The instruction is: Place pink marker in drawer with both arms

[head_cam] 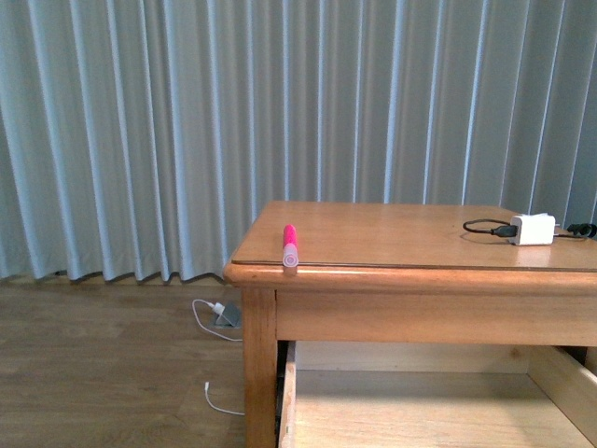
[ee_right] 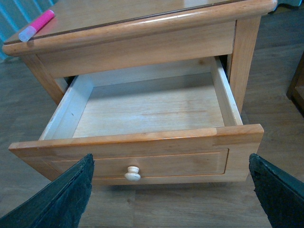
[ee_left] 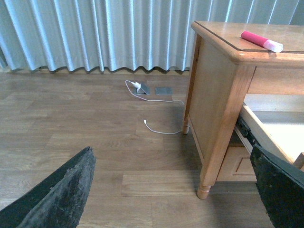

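Note:
The pink marker (head_cam: 290,247) lies at the front left corner of the wooden table (head_cam: 401,233), its pale round end at the edge; it also shows in the left wrist view (ee_left: 261,41) and the right wrist view (ee_right: 36,25). The drawer (ee_right: 142,142) under the tabletop stands pulled out, its pale inside bare, its round knob (ee_right: 132,174) facing my right gripper (ee_right: 171,199). That gripper is open, just in front of the drawer front. My left gripper (ee_left: 175,194) is open over the floor, left of the table leg (ee_left: 216,142). Neither arm shows in the front view.
A white charger block (head_cam: 533,229) with a black cable lies at the table's back right. On the wood floor by the curtain lie a white cable (ee_left: 156,128) and a small plug (ee_left: 142,88). A lower drawer front (ee_left: 237,164) shows beneath the open drawer.

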### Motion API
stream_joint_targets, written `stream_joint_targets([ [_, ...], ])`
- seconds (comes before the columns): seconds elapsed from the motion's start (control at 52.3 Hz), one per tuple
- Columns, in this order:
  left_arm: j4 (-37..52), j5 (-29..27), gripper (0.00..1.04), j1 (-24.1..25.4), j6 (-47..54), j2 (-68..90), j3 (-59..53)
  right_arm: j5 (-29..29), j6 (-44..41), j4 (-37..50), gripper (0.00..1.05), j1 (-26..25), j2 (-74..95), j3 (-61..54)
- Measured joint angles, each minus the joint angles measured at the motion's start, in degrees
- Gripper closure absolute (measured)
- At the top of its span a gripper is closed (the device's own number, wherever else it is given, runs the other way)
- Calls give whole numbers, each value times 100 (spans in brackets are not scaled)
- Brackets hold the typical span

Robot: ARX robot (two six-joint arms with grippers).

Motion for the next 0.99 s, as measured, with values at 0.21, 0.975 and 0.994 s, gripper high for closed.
stream_joint_targets([
  [0.21, 0, 0, 6, 0, 0, 0, 0, 0, -2, 0, 8, 0, 0, 0],
  [0.975, 2540, -328, 6, -1585, -146, 6581, 3418, -4, -2, 0, 8, 0, 0, 0],
  [0.994, 2566, -302, 6, -1637, -83, 6876, 3654, -4, -2, 0, 8, 0, 0, 0],
])
